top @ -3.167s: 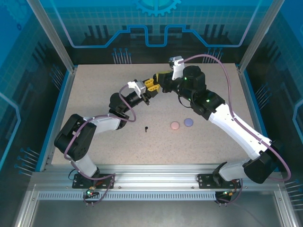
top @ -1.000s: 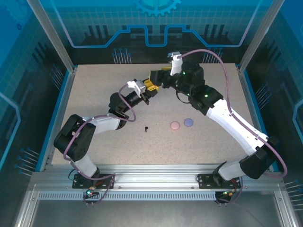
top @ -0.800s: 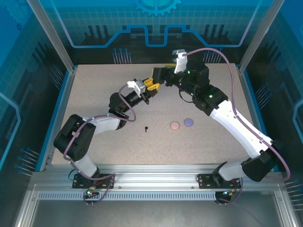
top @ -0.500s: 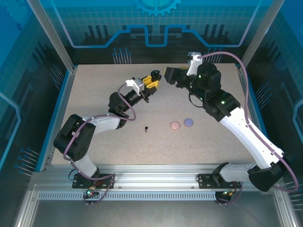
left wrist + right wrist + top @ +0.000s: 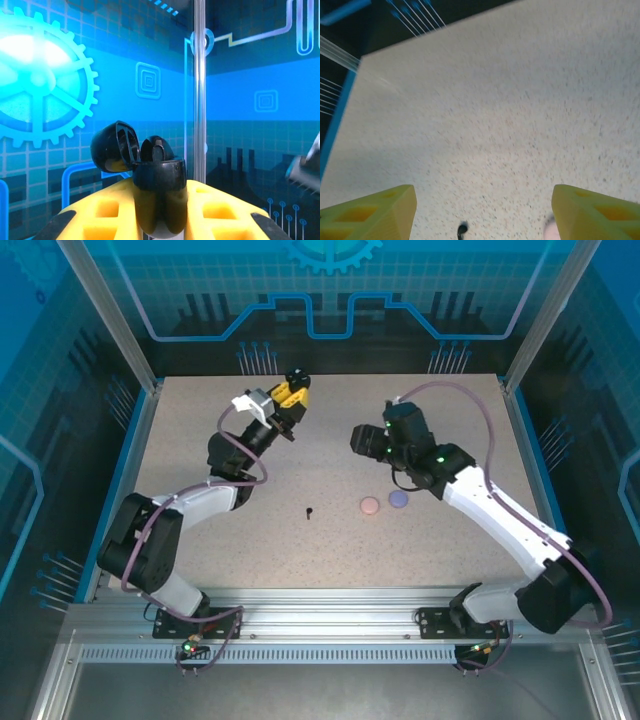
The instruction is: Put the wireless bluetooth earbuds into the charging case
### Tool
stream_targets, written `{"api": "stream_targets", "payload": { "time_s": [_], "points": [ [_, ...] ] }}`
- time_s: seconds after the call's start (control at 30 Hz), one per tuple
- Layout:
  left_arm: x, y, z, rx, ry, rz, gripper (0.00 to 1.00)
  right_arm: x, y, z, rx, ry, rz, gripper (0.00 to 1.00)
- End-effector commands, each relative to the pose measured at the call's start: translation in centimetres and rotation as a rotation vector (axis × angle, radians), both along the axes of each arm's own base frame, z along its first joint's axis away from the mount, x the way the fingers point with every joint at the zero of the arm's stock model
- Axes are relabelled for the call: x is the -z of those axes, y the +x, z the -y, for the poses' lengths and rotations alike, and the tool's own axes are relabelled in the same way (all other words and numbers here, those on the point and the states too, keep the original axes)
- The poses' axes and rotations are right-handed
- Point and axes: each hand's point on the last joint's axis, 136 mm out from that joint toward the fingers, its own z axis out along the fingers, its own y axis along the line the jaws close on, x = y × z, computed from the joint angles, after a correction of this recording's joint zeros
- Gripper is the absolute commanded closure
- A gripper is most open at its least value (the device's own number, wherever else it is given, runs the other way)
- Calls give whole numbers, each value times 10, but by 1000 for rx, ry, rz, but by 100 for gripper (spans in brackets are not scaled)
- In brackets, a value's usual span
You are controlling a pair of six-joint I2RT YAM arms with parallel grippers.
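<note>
- the loose black earbud (image 5: 309, 511) lies alone on the desk (image 5: 450, 410) at the centre of the overhead frame, left of the pink case (image 5: 369, 505) and the lilac case (image 5: 399, 498). it is tiny, so a slightly off pinch could flick it away.
- the right hand (image 5: 360, 440) hangs up and to the right of it, fingers wide and empty. in its wrist view the earbud sits at the very bottom edge, so a descent could land off target or nudge the pink case.
- the black case (image 5: 159, 192), with its lid (image 5: 114, 147) open, is clamped upright by the left hand (image 5: 290, 392), upper left of centre and well apart from the earbud. gripped by its rounded sides, it might twist or slip when an earbud is pressed in.
- a dark piece stands in the case's mouth, probably an earbud. i cannot tell which socket is free, so choosing the wrong one is a risk.
</note>
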Motion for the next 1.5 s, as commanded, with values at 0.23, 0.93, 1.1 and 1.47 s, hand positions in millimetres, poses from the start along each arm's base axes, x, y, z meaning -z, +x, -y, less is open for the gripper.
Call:
{"api": "stream_targets", "payload": {
  "time_s": [0.23,0.93,1.1,1.47],
  "points": [
    [-16,-11,-30,-39,-90,6,100,91,-25,-74,-72,-163,-228,29],
    [-13,-9,-32,-40,-107,-17,100,166,-50,-130,-65,-281,-411,30],
    [-14,-9,-33,-43,-108,-13,100,177,-55,-136,-69,-303,-438,31],
    [-15,-10,-35,-51,-106,-7,100,194,-55,-140,-16,-356,-467,43]
  ]
}}
